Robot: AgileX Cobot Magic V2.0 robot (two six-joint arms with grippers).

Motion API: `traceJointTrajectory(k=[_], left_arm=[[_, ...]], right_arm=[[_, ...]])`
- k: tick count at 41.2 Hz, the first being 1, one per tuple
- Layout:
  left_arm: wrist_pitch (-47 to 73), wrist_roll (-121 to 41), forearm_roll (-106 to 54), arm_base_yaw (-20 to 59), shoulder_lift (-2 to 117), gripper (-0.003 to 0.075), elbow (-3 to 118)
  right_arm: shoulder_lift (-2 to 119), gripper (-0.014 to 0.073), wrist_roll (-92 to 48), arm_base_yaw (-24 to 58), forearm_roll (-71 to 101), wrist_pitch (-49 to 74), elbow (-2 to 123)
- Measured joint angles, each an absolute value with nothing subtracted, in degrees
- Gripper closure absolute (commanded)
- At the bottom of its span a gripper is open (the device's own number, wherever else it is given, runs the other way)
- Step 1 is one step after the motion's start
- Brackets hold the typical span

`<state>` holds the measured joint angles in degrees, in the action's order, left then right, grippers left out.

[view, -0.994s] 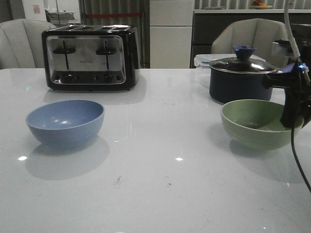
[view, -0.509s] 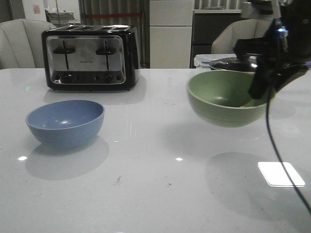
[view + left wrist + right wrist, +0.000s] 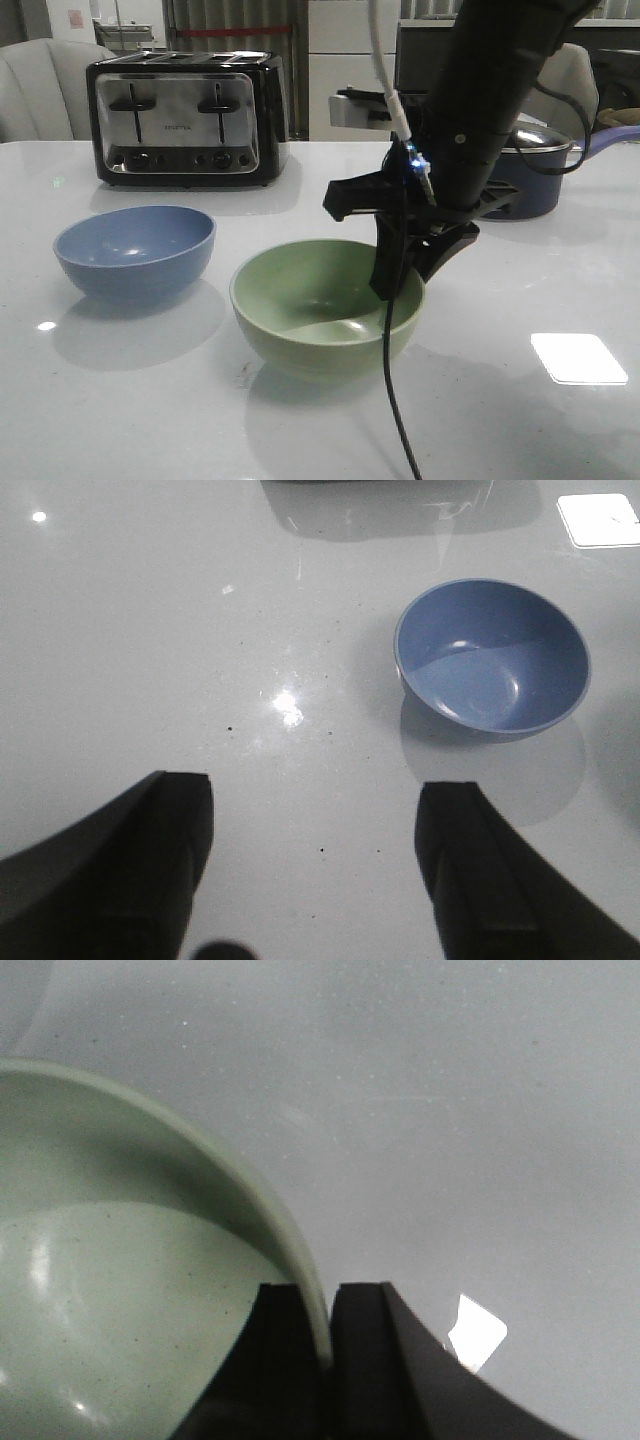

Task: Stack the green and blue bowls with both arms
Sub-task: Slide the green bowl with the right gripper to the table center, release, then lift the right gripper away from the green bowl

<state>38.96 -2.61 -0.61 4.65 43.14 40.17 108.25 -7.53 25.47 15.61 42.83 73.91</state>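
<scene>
The pale green bowl (image 3: 320, 310) is at the table's middle, just right of the blue bowl (image 3: 135, 250), the two apart. My right gripper (image 3: 403, 280) is shut on the green bowl's right rim, one finger inside and one outside. I cannot tell whether the bowl rests on the table or hangs just above it. In the right wrist view the rim of the green bowl (image 3: 120, 1290) runs between the fingers of the right gripper (image 3: 326, 1320). My left gripper (image 3: 315, 850) is open and empty above bare table, with the blue bowl (image 3: 490, 660) some way ahead of it. The left arm is out of the front view.
A black and chrome toaster (image 3: 185, 120) stands at the back left. A dark saucepan (image 3: 545, 170) with a purple handle (image 3: 620, 130) stands at the back right, partly behind the right arm. A white cable (image 3: 385, 70) and a black cable (image 3: 395, 400) hang from the right arm.
My right arm has carried the green bowl from the right side, up and leftward, then down low next to the blue bowl. The blue bowl has not moved.
</scene>
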Motion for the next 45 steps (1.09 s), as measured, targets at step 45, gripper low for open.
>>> traceJointTrajectory(k=[45], left_arm=[[39.0, -2.6, -0.9, 4.7, 43.2, 0.0223, 40.2]], right_arm=[[64.6, 0.0176, -12.9, 28.9, 13.1, 34.9, 48.1]])
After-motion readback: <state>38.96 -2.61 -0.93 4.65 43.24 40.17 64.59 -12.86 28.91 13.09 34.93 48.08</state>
